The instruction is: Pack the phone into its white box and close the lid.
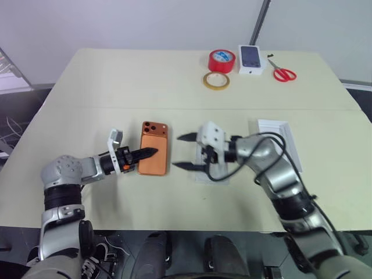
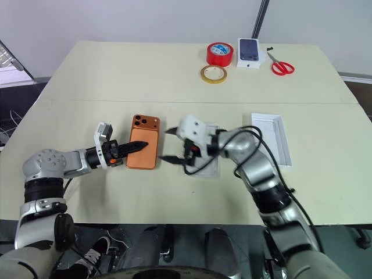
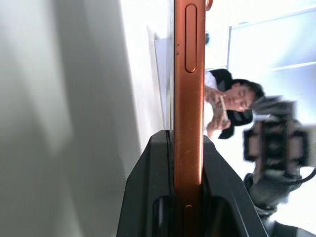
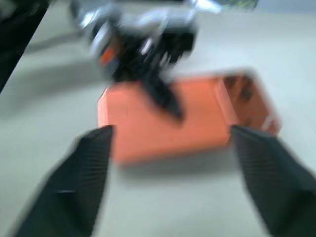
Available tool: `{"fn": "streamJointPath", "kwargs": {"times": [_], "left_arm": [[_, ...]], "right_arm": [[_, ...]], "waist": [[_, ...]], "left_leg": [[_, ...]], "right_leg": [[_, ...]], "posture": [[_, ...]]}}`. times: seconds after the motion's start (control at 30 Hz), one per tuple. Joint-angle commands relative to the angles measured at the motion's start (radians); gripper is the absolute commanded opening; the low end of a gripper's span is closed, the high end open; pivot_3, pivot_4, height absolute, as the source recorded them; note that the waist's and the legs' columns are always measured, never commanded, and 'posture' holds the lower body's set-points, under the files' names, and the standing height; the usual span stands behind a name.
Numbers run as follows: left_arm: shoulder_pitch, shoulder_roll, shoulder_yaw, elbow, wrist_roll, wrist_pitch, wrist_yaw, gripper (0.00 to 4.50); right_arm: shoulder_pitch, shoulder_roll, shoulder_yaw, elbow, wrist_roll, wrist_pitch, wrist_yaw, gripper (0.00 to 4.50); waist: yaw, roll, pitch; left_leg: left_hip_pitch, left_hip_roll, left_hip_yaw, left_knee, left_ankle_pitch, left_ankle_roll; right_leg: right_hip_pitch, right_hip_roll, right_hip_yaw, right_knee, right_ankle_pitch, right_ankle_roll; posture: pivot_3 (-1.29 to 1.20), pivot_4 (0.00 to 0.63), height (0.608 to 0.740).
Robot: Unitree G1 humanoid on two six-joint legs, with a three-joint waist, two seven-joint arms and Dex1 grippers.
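Open tabletop (image 1: 116,87) lies behind the phone (image 1: 154,152).

The left gripper (image 2: 135,146) gripped the phone (image 2: 143,149) above the table (image 2: 116,75); the right gripper (image 2: 168,145) stood open beside it

white box (image 1: 204,170) mostly hidden behind right arm, phone (image 4: 182,116) blurred

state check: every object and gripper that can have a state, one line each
slim orange phone: back up, gripped at its edge, over the table
left gripper: shut on the phone
right gripper: open, holding nothing, beside the phone
shallow white box tray: open, mostly hidden behind the right gripper
all-white lid: off, lying apart on the table
red-handled scissors: closed
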Motion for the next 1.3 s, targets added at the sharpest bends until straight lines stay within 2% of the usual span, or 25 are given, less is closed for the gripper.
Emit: {"fn": "streamJointPath", "kwargs": {"times": [0.03, 0.27, 0.3, 0.37, 0.67, 0.77, 1.3], "left_arm": [[0.002, -0.047, 0.044, -0.1, -0.07, 0.032, 0.057, 0.06], [0.003, -0.117, 0.092, -0.153, -0.123, 0.057, 0.156, 0.06], [0.001, -0.123, 0.093, -0.154, -0.128, 0.059, 0.165, 0.06], [-0.001, -0.125, 0.086, -0.152, -0.131, 0.05, 0.175, 0.06], [-0.019, -0.131, 0.068, -0.131, -0.146, 0.052, 0.195, 0.06], [-0.012, -0.136, 0.054, -0.142, -0.143, 0.052, 0.2, 0.06], [-0.008, -0.141, 0.042, -0.16, -0.161, 0.077, 0.213, 0.06]], "right_arm": [[0.084, -0.104, -0.043, -0.096, 0.003, -0.132, 0.055, 3.9], [0.268, -0.218, -0.112, -0.124, -0.008, -0.242, 0.02, 3.9], [0.278, -0.223, -0.117, -0.124, -0.014, -0.254, 0.009, 3.38], [0.28, -0.221, -0.115, -0.125, -0.015, -0.258, -0.005, 2.62], [0.298, -0.212, -0.093, -0.097, -0.044, -0.286, -0.048, 2.62], [0.307, -0.207, -0.088, -0.095, -0.049, -0.294, -0.06, 1.82], [0.335, -0.208, -0.055, -0.089, -0.053, -0.291, -0.052, 1.82]], "waist": [[-0.001, 0.0, 0.0], [-0.004, -0.001, 0.001], [-0.003, -0.001, 0.001], [-0.002, -0.001, 0.001], [0.001, -0.001, 0.001], [0.001, -0.001, 0.001], [0.0, -0.001, 0.001]], "left_leg": [[0.0, 0.0, 0.0, 0.0, 0.0, 0.0], [0.0, 0.002, 0.0, -0.001, 0.001, 0.0], [0.0, 0.002, 0.0, -0.001, 0.001, 0.0], [0.0, 0.002, 0.0, -0.001, 0.001, 0.0], [0.0, 0.002, 0.0, -0.001, 0.001, 0.0], [0.0, 0.002, 0.0, -0.001, 0.001, 0.0], [0.0, 0.001, 0.0, 0.0, 0.001, 0.0]], "right_leg": [[0.0, 0.0, 0.0, 0.0, 0.0, 0.0], [0.0, 0.002, 0.0, 0.0, 0.0, 0.0], [0.0, 0.002, 0.0, -0.001, 0.0, 0.0], [0.0, 0.001, 0.0, -0.001, 0.0, 0.0], [0.001, 0.001, 0.0, -0.002, 0.0, 0.0], [0.001, 0.001, 0.0, -0.002, 0.0, 0.0], [0.001, 0.002, 0.0, -0.002, 0.0, 0.0]], "posture": [[0.0, 0.15, 0.728], [0.0, 0.15, 0.728], [0.0, 0.15, 0.728], [0.0, 0.15, 0.728], [0.0, 0.15, 0.728], [0.0, 0.15, 0.728], [0.0, 0.15, 0.728]]}}
